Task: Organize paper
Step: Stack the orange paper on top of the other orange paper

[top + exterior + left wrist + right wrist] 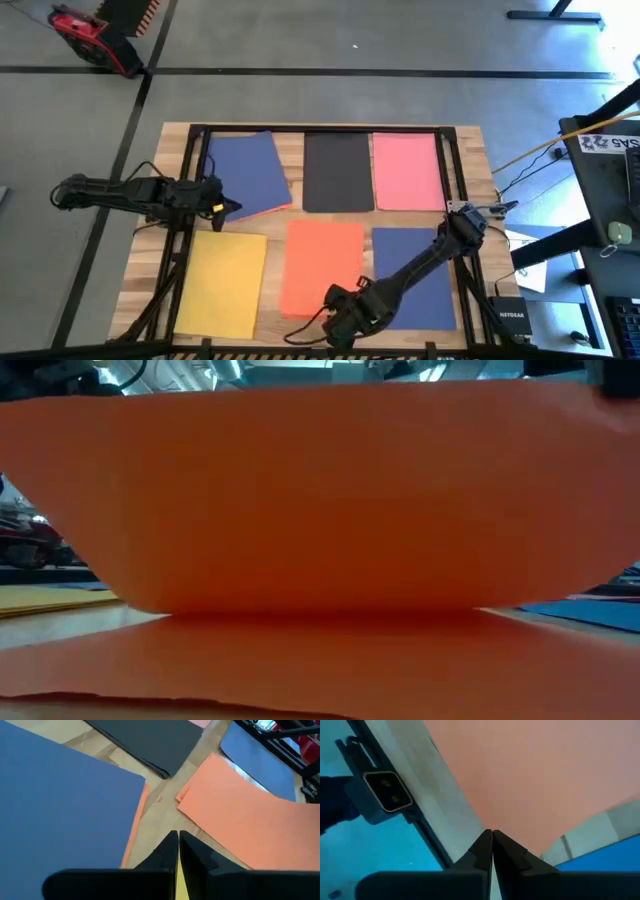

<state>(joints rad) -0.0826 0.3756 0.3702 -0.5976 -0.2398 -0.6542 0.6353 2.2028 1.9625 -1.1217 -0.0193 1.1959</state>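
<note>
One legible label, "NETGEAR", on black box point(511, 318) beside table point(475, 150).

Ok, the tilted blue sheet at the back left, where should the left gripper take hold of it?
Probably its near edge, approached from the table's near side. The blue sheet lies flat and skewed on an orange sheet, and that edge sits right by the left gripper, whose fingers are shut.

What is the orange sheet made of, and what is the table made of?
The orange sheet looks like thin matte paper: its near edge curls up where the right gripper is, and it shows no shine. The table looks like pale wood, probably lightly finished: light brown streaks like grain show between the sheets.
</note>
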